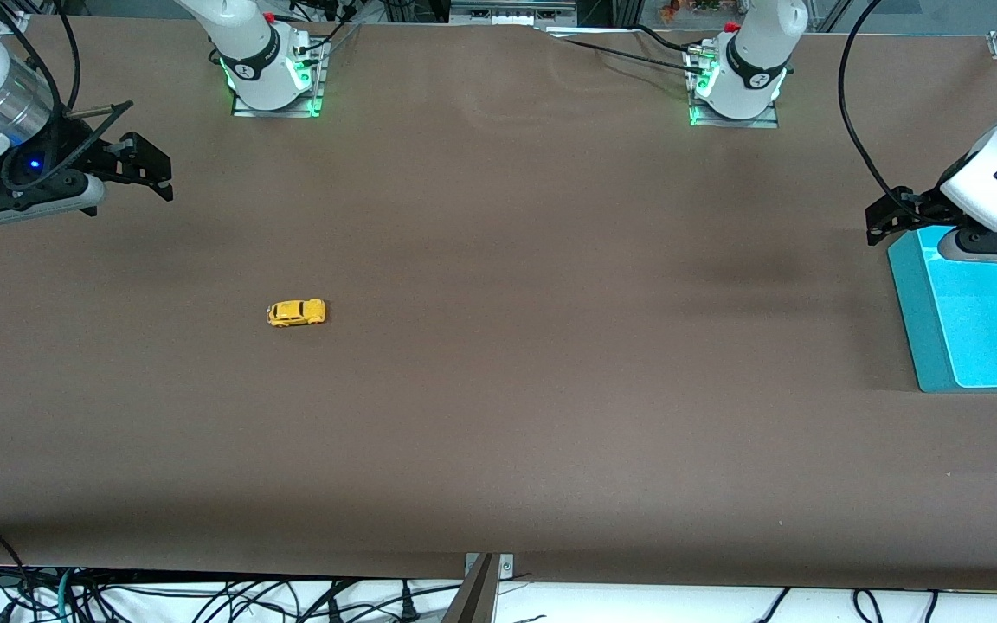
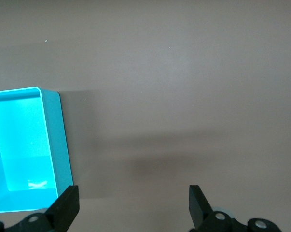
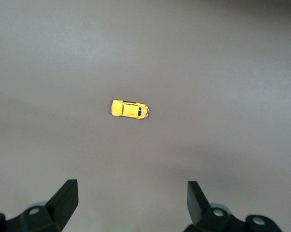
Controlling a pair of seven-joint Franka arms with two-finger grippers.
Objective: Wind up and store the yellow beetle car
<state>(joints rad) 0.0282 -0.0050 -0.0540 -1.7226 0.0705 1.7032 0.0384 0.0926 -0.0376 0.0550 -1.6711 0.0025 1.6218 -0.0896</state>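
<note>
One rounded yellow beetle car (image 1: 297, 312)

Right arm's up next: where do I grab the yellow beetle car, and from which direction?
Come straight down on the yellow beetle car with the open right gripper, fingers closing across its narrow flanks at mid-body. It sits on its wheels, lengthwise along the table, with nothing beside it, so the flat sides probably grip better than the rounded roof.
</note>
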